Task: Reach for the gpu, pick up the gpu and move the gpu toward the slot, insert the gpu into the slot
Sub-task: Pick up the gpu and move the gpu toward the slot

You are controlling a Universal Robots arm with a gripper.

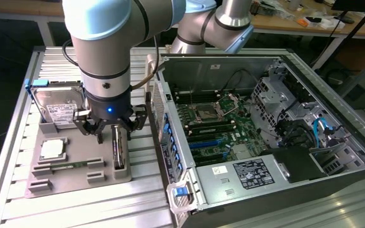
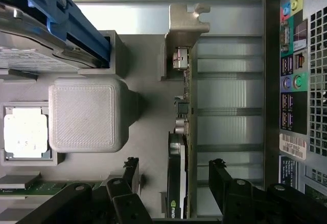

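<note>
In the exterior view, hovering with the pincer (image 1: 114, 133) spread apart just above the gpu (image 1: 118, 153) standing on edge in the gray holder (image 1: 74, 183), at the exterior view's left of the open computer case (image 1: 246, 76); in the wrist view, showing the gpu (image 2: 179, 147) between the two fingers (image 2: 132, 169), touching neither.

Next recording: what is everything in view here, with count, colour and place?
tray: one, grey, on the metal table
gpu: one, dark, silvery bracket, edge-on in the tray
hard drive: one, silver, blue carrier, upright in the tray
processor chip: one, silver, flat in the tray
memory stick: one, green, on edge in the tray
computer case: one, dark, open, exterior view's right
motherboard: one, green, inside the case
slot: count unclear, blue, on the motherboard
arm: one, silver and pale blue, above the tray
claw: one, black, open, straddling the gpu
</note>
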